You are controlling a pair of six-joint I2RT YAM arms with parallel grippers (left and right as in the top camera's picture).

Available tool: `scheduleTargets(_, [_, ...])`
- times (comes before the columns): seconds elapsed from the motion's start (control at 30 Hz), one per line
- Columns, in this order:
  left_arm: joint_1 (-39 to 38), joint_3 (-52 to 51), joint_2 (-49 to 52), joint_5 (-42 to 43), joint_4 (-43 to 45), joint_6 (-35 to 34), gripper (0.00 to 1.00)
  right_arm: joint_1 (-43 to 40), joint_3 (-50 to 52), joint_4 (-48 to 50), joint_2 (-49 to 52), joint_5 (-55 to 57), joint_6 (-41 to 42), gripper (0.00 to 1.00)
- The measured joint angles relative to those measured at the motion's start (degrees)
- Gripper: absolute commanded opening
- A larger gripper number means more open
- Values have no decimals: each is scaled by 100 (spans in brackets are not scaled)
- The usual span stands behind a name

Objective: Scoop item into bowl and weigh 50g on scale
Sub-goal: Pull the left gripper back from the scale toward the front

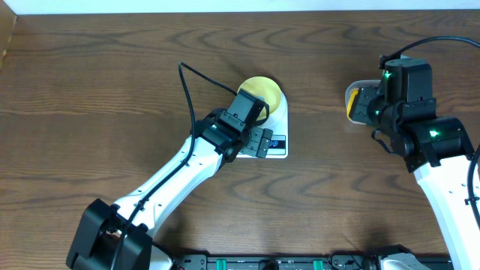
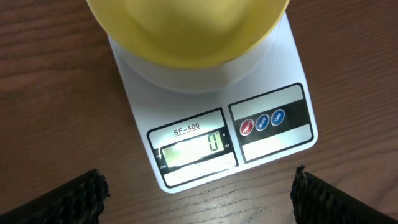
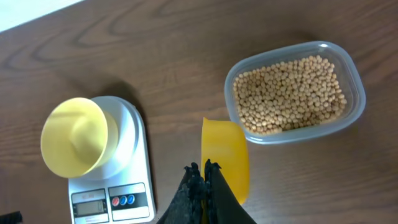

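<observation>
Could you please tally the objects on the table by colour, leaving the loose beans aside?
Yellow: 2 (bowl, measuring spoon)
White: 1 (scale)
Clear: 1 (plastic tub)
Total: 4

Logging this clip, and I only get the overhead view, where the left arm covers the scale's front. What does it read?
Observer: In the left wrist view the scale reads 0, with the bowl on its platform.
Operator: Anything in the bowl?
Observer: No, the right wrist view shows it empty.
Operator: What is under the right arm?
Observer: The right claw is shut on a yellow spoon, its scoop empty, beside a clear tub full of beans.
</observation>
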State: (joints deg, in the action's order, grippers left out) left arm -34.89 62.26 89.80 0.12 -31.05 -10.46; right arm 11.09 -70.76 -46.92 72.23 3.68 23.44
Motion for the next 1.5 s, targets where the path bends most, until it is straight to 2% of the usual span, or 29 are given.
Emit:
scheduleTargets(1.27, [0, 0, 0, 0, -11, 7, 98, 0, 0, -83, 0, 232, 0, 1])
scheduleTargets(1.5, [-2, -9, -190, 2, -319, 398, 98, 0, 0, -87, 0, 157, 0, 1])
